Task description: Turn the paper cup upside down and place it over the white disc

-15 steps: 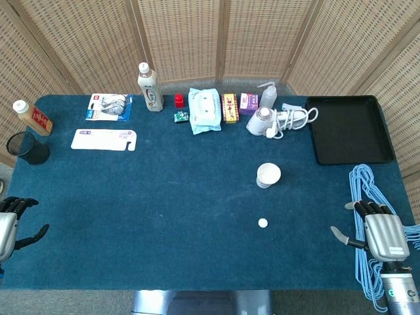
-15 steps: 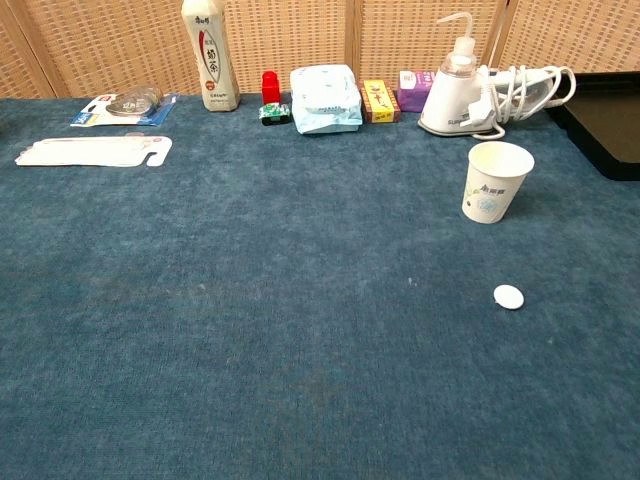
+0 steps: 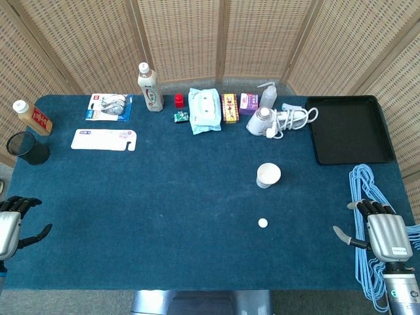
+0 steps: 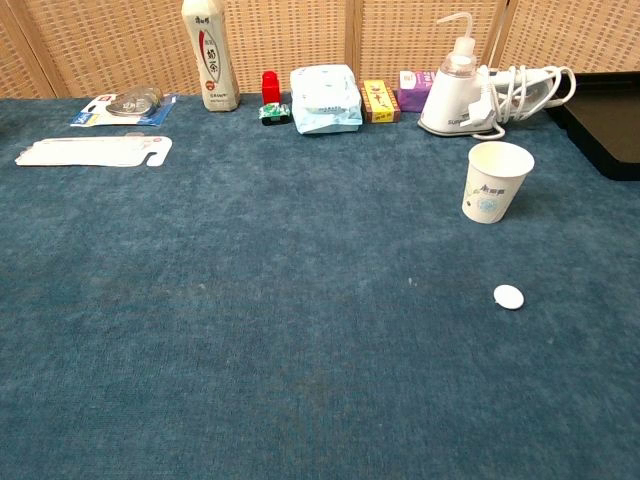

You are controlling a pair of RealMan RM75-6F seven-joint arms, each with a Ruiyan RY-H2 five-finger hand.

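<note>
Paper cup [image 3: 268, 175] stands upright just behind the white disc [image 3: 263, 223]; both hands, right hand [image 3: 384, 235] and left hand [image 3: 9, 226], rest empty, fingers spread. A squeezing grasp could crush it, or a careless reach nudge the disc away.

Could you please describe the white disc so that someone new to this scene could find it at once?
Start at the black tray on the blue table's far right, then move left and nearer to the upright paper cup. The white disc lies just in front of it, alone on bare cloth: small, flat, round.
</note>
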